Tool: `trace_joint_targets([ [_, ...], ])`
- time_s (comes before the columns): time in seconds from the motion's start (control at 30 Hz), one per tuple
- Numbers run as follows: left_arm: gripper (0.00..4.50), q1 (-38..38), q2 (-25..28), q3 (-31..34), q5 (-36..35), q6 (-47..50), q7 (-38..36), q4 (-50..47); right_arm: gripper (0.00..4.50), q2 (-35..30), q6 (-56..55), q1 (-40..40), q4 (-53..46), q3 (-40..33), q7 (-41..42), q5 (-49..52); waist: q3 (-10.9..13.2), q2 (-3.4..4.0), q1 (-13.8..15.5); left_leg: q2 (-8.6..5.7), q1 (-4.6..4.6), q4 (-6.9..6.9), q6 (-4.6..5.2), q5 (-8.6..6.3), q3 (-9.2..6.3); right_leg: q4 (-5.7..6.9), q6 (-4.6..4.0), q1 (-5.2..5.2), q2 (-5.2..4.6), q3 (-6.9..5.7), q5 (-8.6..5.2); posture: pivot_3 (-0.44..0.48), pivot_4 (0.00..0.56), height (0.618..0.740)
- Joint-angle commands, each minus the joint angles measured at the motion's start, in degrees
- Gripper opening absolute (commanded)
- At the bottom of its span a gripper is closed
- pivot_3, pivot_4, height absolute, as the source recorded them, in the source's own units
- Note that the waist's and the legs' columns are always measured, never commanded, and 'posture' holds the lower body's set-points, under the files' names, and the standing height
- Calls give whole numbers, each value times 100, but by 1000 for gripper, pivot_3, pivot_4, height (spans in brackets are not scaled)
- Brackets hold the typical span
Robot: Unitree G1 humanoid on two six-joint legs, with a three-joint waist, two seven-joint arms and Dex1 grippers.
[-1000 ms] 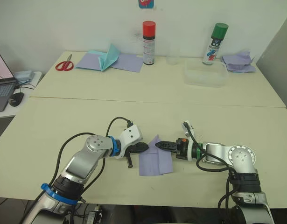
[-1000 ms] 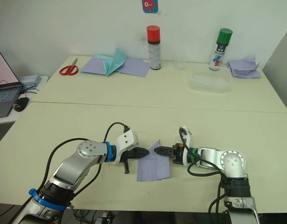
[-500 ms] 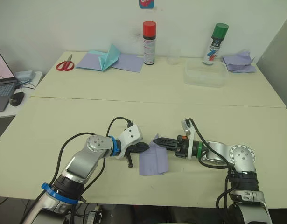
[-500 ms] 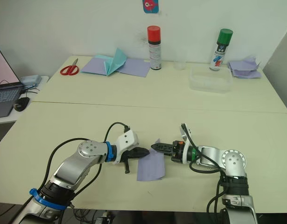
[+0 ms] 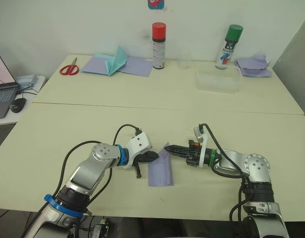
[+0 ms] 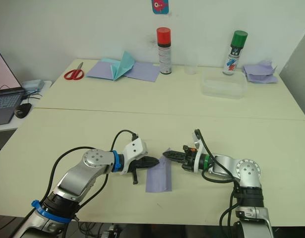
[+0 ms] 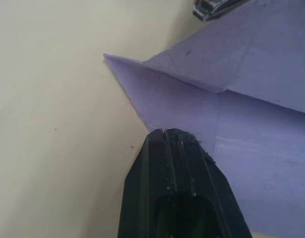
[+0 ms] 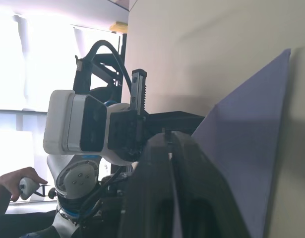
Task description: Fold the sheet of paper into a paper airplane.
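The sheet of paper (image 5: 160, 169) lies near the front edge of the table (image 5: 83, 119), about midway along it, folded into a flat rectangle with 1 flap raised at its far end. The left gripper (image 5: 155, 156) rests at the sheet's left far corner; in the left wrist view its 2 black fingers (image 7: 179, 163) are pressed together with their tips on the lavender edge, though whether paper lies between them cannot be told. The right gripper (image 5: 168, 147) reaches in from the right and pinches the raised flap; in the right wrist view the thin paper edge (image 8: 251, 148) runs between its closed fingers (image 8: 164, 163). The 2 grippers nearly meet above the sheet's far end.

Nothing else lies on the front half of the table. Along the back edge, from left to right, are red-handled scissors (image 5: 69, 68), flat lavender sheets (image 5: 135, 65) with a teal pointed paper (image 5: 116, 60) standing on them, a red-capped spray can (image 5: 158, 45), a small clear cup (image 5: 182, 61), a clear plastic tray (image 5: 218, 79), a green-capped spray can (image 5: 228, 46) and a crumpled lavender paper pile (image 5: 253, 66) at the back right corner. A laptop (image 5: 2, 94) and mouse (image 5: 17, 104) sit on a separate desk off the left edge.
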Motion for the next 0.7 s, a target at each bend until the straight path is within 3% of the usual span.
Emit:
trace_joint_targets([
  [0.03,0,220,70,-273,317,192,121,552,29,33,-60,26,-24,28,-64,270,0,0,3,0,0,0,0,0,0,0,0,0,0,0,0,0,150,740],
  [0.3,0,185,56,-295,336,145,129,612,29,-81,-12,47,-54,227,85,-37,-1,1,14,-2,0,4,0,0,0,1,0,2,-2,0,0,0,150,740],
  [0.47,0,182,72,-296,337,128,124,628,29,-414,-144,12,-584,756,1042,-1025,-2,2,17,-3,0,6,0,0,0,2,0,2,-3,0,0,0,150,740],
  [0.7,0,187,103,-294,344,110,111,632,29,-1123,-1263,60,-1173,2014,2937,-3015,-3,1,20,-3,1,11,0,0,-2,2,0,3,-2,-3,0,0,150,740],
])
